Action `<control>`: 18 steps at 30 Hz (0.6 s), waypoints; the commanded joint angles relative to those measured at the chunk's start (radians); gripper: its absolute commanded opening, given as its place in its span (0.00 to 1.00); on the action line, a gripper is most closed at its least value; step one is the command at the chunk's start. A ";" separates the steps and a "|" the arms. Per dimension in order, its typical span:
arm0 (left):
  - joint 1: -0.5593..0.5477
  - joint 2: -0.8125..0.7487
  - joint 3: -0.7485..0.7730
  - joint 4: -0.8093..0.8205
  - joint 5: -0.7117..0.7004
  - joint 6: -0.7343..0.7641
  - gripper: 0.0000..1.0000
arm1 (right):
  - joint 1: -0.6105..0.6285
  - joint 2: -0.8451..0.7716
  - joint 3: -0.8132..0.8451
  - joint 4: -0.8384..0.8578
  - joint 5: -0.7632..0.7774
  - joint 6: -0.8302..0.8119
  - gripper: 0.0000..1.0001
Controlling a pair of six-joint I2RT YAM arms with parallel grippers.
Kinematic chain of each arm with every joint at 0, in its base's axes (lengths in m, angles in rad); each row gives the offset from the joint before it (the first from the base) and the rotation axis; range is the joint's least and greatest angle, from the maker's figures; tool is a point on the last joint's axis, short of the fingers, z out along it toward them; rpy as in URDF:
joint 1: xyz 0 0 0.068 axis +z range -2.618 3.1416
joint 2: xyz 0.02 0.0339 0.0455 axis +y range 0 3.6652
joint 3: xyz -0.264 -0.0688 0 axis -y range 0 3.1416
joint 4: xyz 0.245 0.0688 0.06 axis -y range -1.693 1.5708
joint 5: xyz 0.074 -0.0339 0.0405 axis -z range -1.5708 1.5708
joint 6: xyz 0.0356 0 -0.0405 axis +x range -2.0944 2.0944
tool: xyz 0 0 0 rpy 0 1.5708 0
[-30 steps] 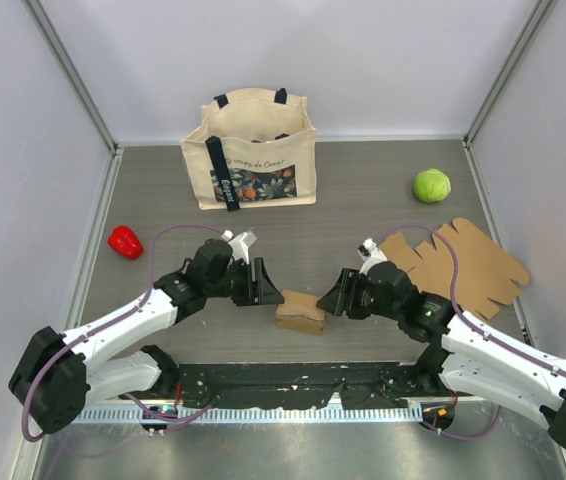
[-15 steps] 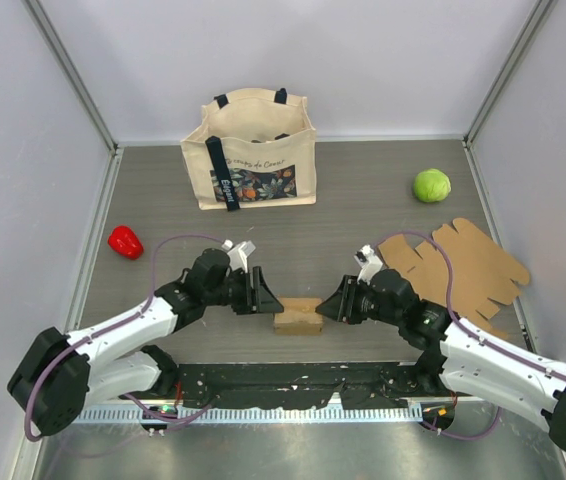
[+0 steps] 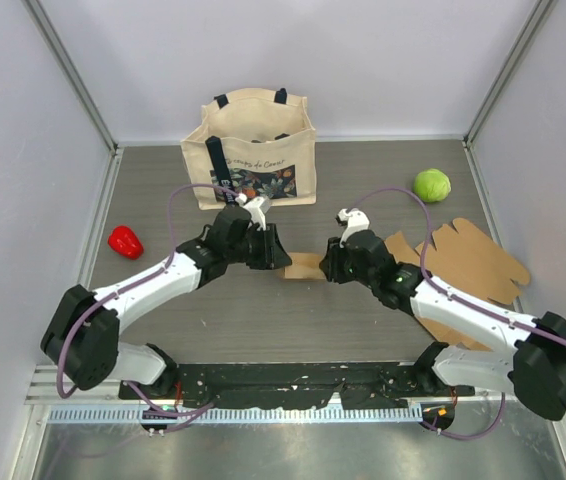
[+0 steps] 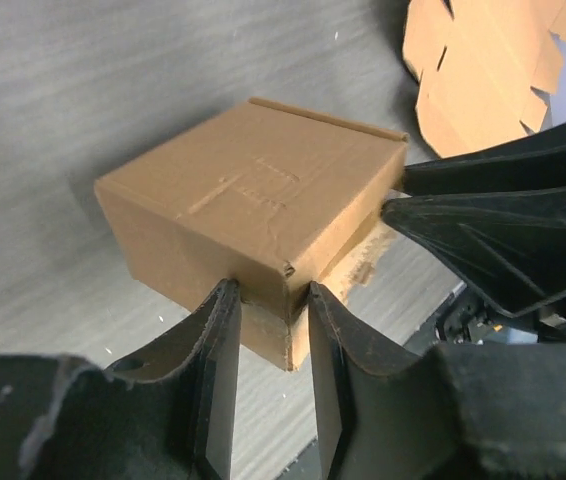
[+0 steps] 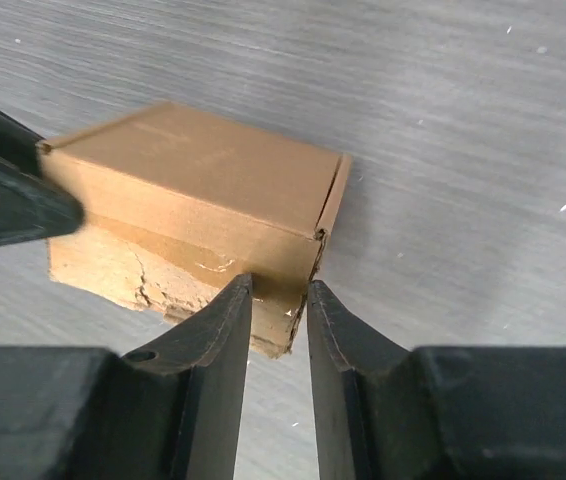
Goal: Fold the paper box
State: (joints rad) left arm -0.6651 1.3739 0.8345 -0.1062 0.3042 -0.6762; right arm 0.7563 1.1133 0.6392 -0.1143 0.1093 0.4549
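Observation:
The paper box (image 3: 304, 266) is a small brown cardboard box, folded shut, and it hangs between my two grippers over the middle of the table. My left gripper (image 3: 281, 258) is shut on the box's left corner; in the left wrist view its fingers (image 4: 218, 330) pinch the box (image 4: 253, 200) at a lower edge. My right gripper (image 3: 325, 268) is shut on the opposite end. In the right wrist view the right gripper (image 5: 278, 290) clamps a corner of the box (image 5: 193, 180), whose torn underside shows.
A flat unfolded cardboard blank (image 3: 468, 262) lies at the right, behind my right arm. A cream tote bag (image 3: 253, 150) stands at the back. A green ball (image 3: 431, 185) sits at the back right, a red pepper (image 3: 124, 241) at the left.
Both grippers closed on the box's ends near the front edge, then carried it together away from the arm bases toward the table's middle.

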 commanded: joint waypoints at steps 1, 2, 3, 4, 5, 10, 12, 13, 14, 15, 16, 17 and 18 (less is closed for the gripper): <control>-0.040 -0.065 0.026 0.109 -0.039 0.099 0.33 | 0.021 0.043 0.050 0.137 0.001 -0.163 0.35; -0.041 -0.070 0.000 0.109 -0.048 0.083 0.34 | 0.020 0.043 0.031 0.142 -0.008 -0.160 0.37; -0.042 -0.076 -0.032 0.109 -0.039 0.069 0.42 | 0.021 0.036 -0.011 0.142 -0.016 -0.151 0.39; -0.047 -0.102 -0.102 0.109 -0.040 0.058 0.46 | 0.023 0.025 -0.035 0.134 -0.025 -0.116 0.43; -0.050 -0.122 -0.139 0.109 -0.068 0.035 0.51 | 0.023 0.008 -0.055 0.124 -0.048 -0.095 0.52; -0.044 -0.321 -0.191 -0.056 -0.160 0.023 0.95 | -0.001 -0.092 -0.014 -0.088 -0.036 0.050 0.84; -0.027 -0.337 -0.144 -0.130 -0.188 -0.015 1.00 | -0.038 -0.072 0.048 -0.139 -0.109 0.059 0.85; -0.001 -0.322 -0.102 -0.182 -0.182 -0.037 1.00 | -0.061 -0.043 0.062 -0.159 -0.153 0.065 0.85; 0.010 -0.279 -0.083 -0.190 -0.171 -0.069 0.99 | -0.122 -0.026 0.074 -0.159 -0.195 0.076 0.85; 0.018 -0.250 -0.069 -0.194 -0.142 -0.127 0.94 | -0.153 -0.003 0.094 -0.148 -0.303 0.073 0.85; 0.019 -0.221 -0.048 -0.176 -0.120 -0.161 0.91 | -0.178 0.061 0.103 -0.109 -0.362 0.067 0.84; 0.019 -0.196 -0.046 -0.150 -0.094 -0.193 0.82 | -0.213 0.095 0.118 -0.105 -0.400 0.044 0.83; 0.018 -0.141 -0.049 -0.072 -0.056 -0.224 0.77 | -0.224 0.135 0.157 -0.105 -0.471 0.025 0.82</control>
State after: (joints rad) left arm -0.6575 1.1194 0.7437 -0.2451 0.1764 -0.7547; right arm 0.6044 1.1297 0.7013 -0.2337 -0.1081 0.4927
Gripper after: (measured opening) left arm 0.863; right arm 0.838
